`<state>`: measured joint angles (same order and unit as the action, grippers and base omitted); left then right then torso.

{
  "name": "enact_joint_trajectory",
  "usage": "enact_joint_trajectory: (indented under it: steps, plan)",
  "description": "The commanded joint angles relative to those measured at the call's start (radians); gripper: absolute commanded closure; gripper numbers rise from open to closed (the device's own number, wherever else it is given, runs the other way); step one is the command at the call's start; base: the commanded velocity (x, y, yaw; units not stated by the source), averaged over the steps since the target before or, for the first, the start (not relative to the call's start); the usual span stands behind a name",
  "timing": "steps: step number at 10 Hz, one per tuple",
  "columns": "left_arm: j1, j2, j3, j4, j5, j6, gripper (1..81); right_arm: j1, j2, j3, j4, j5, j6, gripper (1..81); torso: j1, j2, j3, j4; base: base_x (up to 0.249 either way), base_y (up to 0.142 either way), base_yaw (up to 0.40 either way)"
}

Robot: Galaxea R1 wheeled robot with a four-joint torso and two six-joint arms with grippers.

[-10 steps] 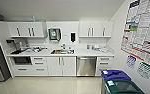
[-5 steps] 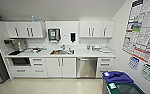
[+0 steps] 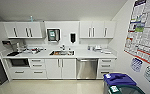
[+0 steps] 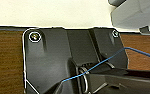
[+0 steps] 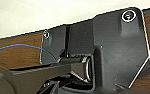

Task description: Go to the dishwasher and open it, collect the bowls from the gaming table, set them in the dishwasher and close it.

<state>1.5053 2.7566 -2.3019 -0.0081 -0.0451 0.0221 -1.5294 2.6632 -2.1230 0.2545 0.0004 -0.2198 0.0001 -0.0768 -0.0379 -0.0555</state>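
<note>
The dishwasher [image 3: 86, 68] stands shut at about one o'clock from me, set under the white counter [image 3: 86, 54] just beside the sink [image 3: 62, 52], so dishes pass straight across. Its bar handle [image 3: 87, 60] runs along the top, placed for pulling down. At two o'clock sits a blue bin [image 3: 119, 80]. Whether my pincers are open, I cannot tell.
</note>
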Motion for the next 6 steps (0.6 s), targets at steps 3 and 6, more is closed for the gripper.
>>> enact_joint_trajectory:
  steps: [3,6]
  plan:
    - [-0.058,-0.015,0.012,0.007,0.050,-0.001,1.0,0.056,-0.021,0.015,-0.001,-0.062,-0.004,1.0,0.000,0.000,0.000,0.000,0.125,0.000,0.000]
    - [-0.058,-0.015,0.012,0.008,0.050,-0.001,1.0,0.059,-0.023,0.020,0.005,-0.062,-0.001,1.0,0.000,0.000,0.000,0.000,0.148,0.000,0.000]
